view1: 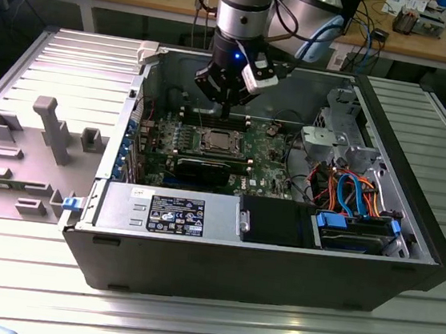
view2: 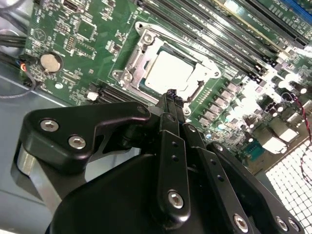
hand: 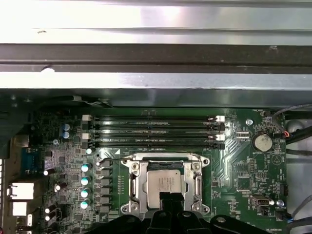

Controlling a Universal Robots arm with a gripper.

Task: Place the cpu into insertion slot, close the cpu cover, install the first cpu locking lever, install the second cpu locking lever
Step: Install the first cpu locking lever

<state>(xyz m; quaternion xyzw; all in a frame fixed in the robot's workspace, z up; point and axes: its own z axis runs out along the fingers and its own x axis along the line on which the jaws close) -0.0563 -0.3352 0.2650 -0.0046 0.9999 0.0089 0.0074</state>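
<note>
Fingers [view2: 170, 100] pressed together, gripping nothing, hang with tips some way above the cpu [hand: 163, 184], which sits in the insertion slot [view2: 146, 87] beneath them under the lowered cpu cover [hand: 196, 181]; closed tips seemingly suit pushing the wire lever [view2: 197, 90] alongside.

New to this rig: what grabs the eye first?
The open computer case sits in the exterior view's middle, on a ribbed metal table. Inside it, the gripper hangs over the silvery cpu, which lies framed by the cpu cover on the green board, beside the long memory slots.
</note>
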